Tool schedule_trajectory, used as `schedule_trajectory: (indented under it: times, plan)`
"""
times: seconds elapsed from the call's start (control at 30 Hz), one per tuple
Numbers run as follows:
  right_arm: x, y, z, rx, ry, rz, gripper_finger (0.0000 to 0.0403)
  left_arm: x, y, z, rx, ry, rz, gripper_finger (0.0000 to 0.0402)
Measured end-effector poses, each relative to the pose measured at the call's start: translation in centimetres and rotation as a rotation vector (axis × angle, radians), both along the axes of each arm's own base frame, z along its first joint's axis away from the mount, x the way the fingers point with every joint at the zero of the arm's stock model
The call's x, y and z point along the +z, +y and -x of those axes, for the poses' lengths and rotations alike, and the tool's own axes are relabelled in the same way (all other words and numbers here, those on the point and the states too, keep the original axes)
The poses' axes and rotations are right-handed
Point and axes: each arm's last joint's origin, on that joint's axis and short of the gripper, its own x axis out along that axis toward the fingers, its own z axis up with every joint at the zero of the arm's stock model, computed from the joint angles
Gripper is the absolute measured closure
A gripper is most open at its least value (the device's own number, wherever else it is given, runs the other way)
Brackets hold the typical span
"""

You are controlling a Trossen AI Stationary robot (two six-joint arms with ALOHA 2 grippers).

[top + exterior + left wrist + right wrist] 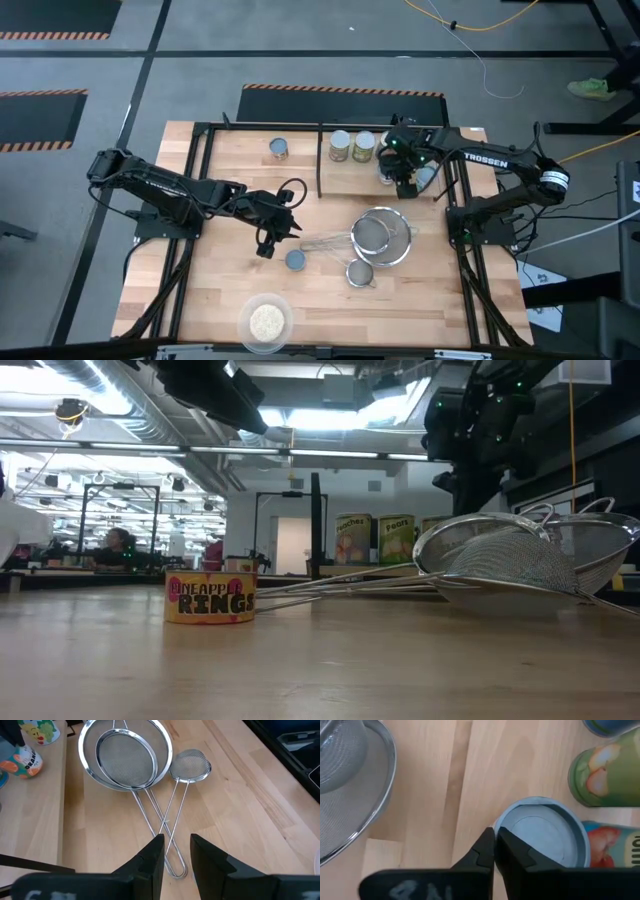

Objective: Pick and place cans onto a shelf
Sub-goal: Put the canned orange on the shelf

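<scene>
Right gripper (495, 847), fingers nearly together and empty, hovers over short can (542, 832) on shelf (300, 175); retreat could nudge it. Left gripper (176, 855), apart, empty, near bench can (295, 260).

The right gripper (405, 186) covers most of the can beneath it in the high view. Beyond its fingers, the peach-labelled can (607, 770) and a large strainer (350, 780) run off the picture's edge. The distant shelf cans (352, 538) read blurred.
</scene>
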Motion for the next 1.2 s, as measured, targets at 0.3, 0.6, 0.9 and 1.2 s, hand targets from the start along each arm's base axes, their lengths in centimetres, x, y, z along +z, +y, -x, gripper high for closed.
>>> schedule_trajectory:
  times: [0.3, 0.6, 0.9, 1.2]
  plan:
    - [0.0, -0.1, 0.0, -0.005, 0.0, -0.001, 0.038, 0.0, 0.0, 0.0, 0.0, 0.0, 0.001, 0.0316]
    - [0.0, 0.0, 0.1, -0.004, 0.006, -0.006, 0.038, 0.0, 0.0, 0.0, 0.0, 0.0, 0.001, 0.0316]
    - [-0.9, -0.3, -0.3, -0.005, 0.037, -0.025, 0.038, 0.0, 0.0, 0.0, 0.0, 0.0, 0.001, 0.0316]
    - [-1.3, -0.4, -0.6, -0.004, 0.051, -0.033, 0.0379, 0.0, 0.0, 0.0, 0.0, 0.001, 0.001, 0.0316]
